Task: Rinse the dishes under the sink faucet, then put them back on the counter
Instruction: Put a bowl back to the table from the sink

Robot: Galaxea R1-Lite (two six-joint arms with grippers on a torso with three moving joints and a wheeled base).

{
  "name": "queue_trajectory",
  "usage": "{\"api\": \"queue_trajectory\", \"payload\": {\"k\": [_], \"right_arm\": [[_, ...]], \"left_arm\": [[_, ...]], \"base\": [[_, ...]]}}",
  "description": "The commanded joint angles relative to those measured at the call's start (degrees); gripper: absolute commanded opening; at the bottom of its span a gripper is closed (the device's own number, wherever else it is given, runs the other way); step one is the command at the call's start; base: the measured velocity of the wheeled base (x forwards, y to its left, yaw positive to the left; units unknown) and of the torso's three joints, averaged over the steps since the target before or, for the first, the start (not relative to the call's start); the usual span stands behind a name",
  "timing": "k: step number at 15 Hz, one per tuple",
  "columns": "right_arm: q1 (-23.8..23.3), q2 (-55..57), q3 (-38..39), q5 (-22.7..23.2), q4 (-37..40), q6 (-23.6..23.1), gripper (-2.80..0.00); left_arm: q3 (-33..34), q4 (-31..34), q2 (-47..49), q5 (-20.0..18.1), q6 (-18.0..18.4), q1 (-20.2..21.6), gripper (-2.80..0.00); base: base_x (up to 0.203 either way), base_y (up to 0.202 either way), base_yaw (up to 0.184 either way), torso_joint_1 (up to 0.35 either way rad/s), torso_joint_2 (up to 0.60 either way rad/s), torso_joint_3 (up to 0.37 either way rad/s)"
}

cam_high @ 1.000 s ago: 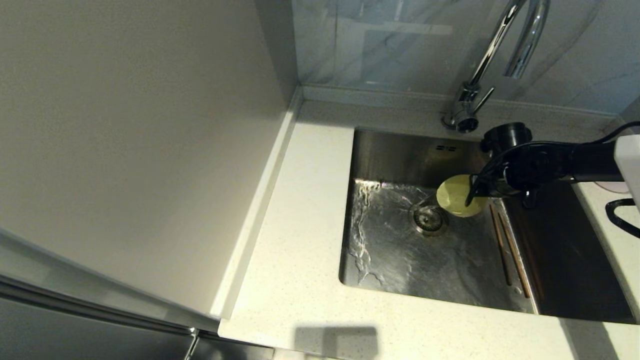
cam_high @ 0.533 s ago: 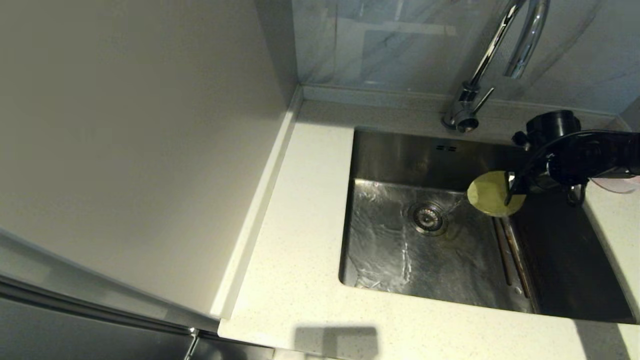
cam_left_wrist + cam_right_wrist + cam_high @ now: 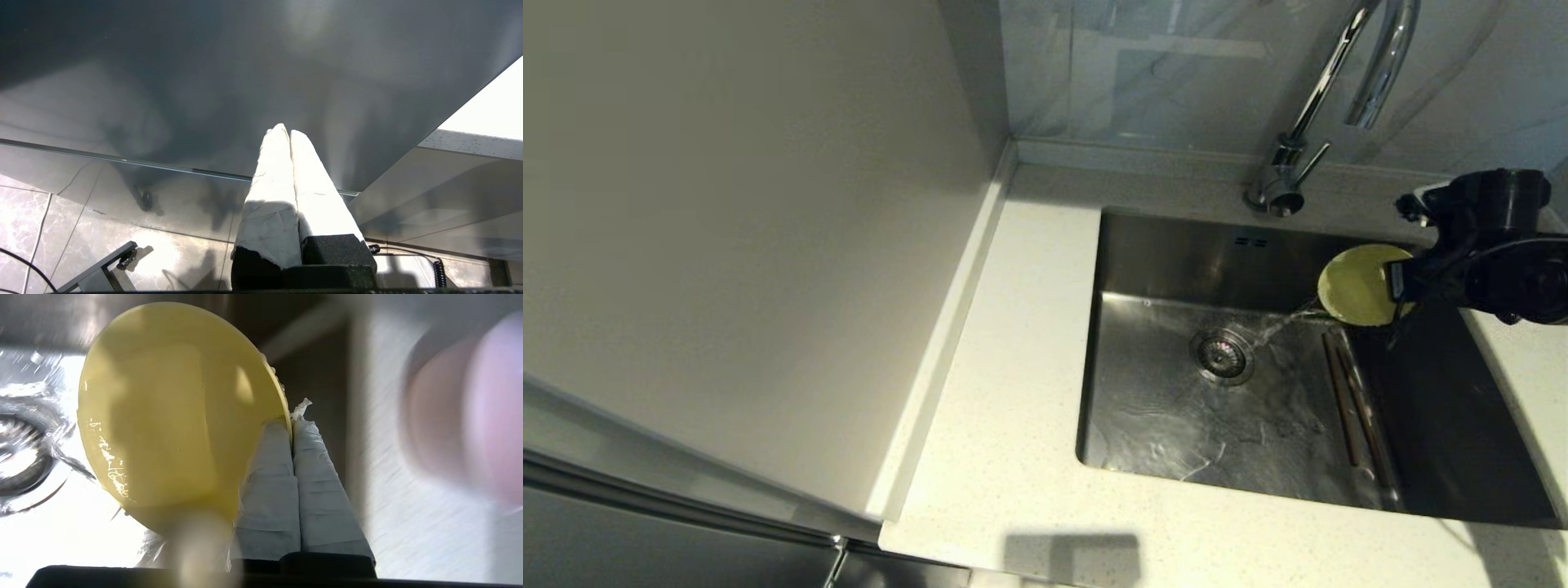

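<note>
My right gripper is shut on the rim of the yellow-green bowl, holding it tipped on edge above the back right part of the sink. A thin stream of water runs from the bowl toward the drain. In the right wrist view the fingers pinch the bowl's rim, and the pale pink bowl shows blurred on the counter beside the sink. Two chopsticks lie on the wet sink floor at the right. The faucet stands behind the sink. My left gripper is shut and holds nothing, parked below counter height.
The speckled counter runs along the sink's left and front, with a plain beige wall panel on the left. The floor and a cabinet front fill the left wrist view.
My right gripper has carried the yellow-green bowl up and to the right, from just over the drain to the sink's right side. The water on the sink floor has shifted.
</note>
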Motion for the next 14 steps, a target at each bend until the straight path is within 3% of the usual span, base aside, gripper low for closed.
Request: {"api": "queue_trajectory", "payload": {"k": [1, 5, 9, 14], "right_arm": [[-0.37, -1.28, 5.68, -0.14, -12.01, -5.15, -2.8], [-0.88, -2.44, 11.89, -0.05, -25.7, -12.59, -2.8], [-1.04, -5.14, 16.63, -0.05, -34.1, -13.93, -2.8], [-2.33, -8.46, 23.47, 0.03, -50.67, -16.61, -2.8]], "left_arm": [[0.0, -0.02, -0.18, 0.03, -0.02, 0.0, -2.8], [0.0, -0.02, -0.18, 0.03, -0.02, 0.0, -2.8], [0.0, -0.02, -0.18, 0.03, -0.02, 0.0, -2.8], [0.0, 0.06, -0.18, 0.03, -0.02, 0.0, -2.8]], "base": [[0.0, 0.0, 0.0, 0.0, 0.0, 0.0], [0.0, 0.0, 0.0, 0.0, 0.0, 0.0], [0.0, 0.0, 0.0, 0.0, 0.0, 0.0], [0.0, 0.0, 0.0, 0.0, 0.0, 0.0]]}}
